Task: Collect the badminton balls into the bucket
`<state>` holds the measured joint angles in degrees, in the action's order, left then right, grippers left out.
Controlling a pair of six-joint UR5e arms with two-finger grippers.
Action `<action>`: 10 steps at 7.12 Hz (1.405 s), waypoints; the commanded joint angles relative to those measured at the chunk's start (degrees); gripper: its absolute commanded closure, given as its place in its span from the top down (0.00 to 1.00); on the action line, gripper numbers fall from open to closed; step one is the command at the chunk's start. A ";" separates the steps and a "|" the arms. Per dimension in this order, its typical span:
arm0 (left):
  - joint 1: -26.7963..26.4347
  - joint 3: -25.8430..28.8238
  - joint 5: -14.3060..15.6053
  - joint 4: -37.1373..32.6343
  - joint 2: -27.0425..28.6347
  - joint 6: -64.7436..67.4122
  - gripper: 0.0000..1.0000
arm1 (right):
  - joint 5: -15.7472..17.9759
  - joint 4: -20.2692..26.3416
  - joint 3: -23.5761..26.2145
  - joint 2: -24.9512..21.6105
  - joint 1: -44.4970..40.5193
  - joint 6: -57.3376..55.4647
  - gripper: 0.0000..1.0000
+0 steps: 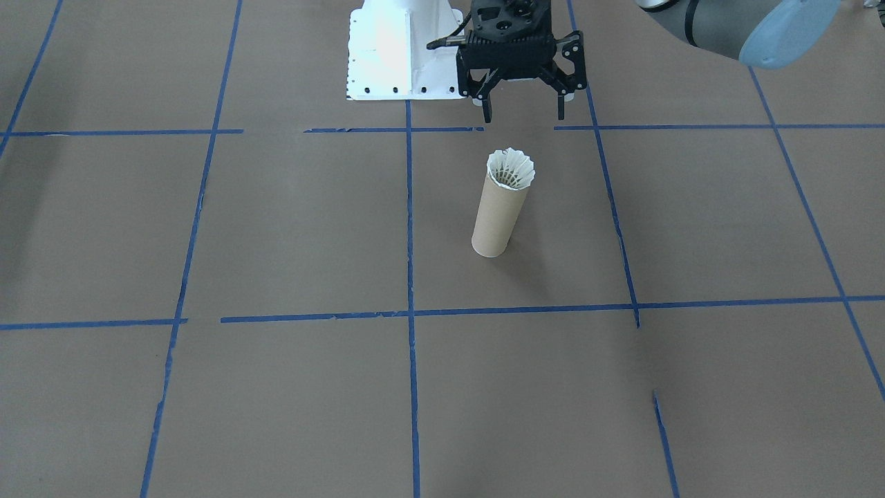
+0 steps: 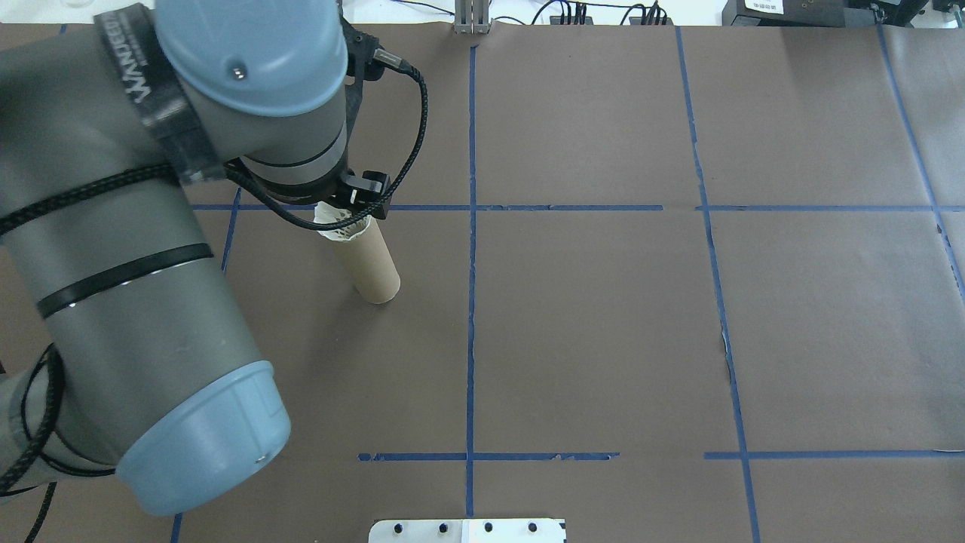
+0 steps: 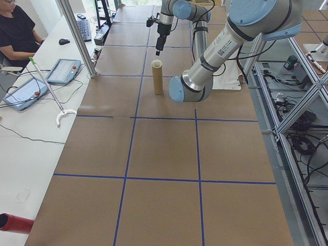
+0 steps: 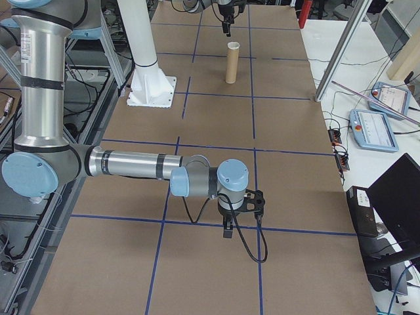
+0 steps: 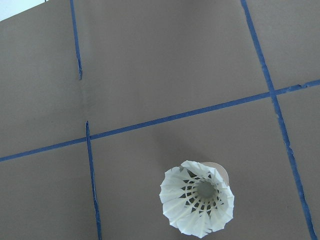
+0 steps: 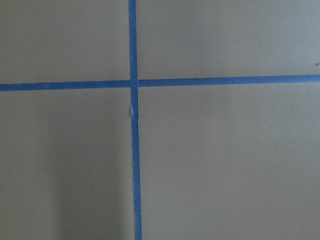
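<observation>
Front view: left gripper hung above tube, jaws spread wide, empty; shuttlecock sat skirt-up in mouth of upright brown tube on surface; overhead: left arm hid most of tube top; left wrist view: white skirt filled tube opening; right side view: right gripper low over surface, far from tube, jaw state impossible to tell.

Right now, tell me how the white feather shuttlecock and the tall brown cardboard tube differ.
The white feather shuttlecock is short and flares into a pleated, open skirt; the tall brown cardboard tube is long, smooth and straight-sided. The shuttlecock sits in the tube's mouth, skirt up and partly above the rim, while the tube stands upright on the table. Both are round and roughly the same width.
</observation>
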<state>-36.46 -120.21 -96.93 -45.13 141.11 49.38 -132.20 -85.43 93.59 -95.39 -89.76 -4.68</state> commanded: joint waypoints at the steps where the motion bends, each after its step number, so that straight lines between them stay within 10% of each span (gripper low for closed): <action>1: -1.77 -2.13 -0.54 -5.81 -4.59 -1.11 1.00 | 0.01 0.00 0.02 0.03 0.02 0.02 1.00; 8: -31.79 12.06 -30.63 -41.31 -33.42 -34.41 1.00 | -0.08 0.00 0.02 0.03 -0.07 0.02 1.00; 10: -40.67 18.14 -32.62 -42.14 -39.91 -46.31 1.00 | -0.08 0.00 -0.07 0.03 0.02 -0.06 1.00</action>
<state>-71.40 -105.99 -127.87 -86.21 105.38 10.83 -132.23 -85.43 93.58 -95.36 -89.77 -4.67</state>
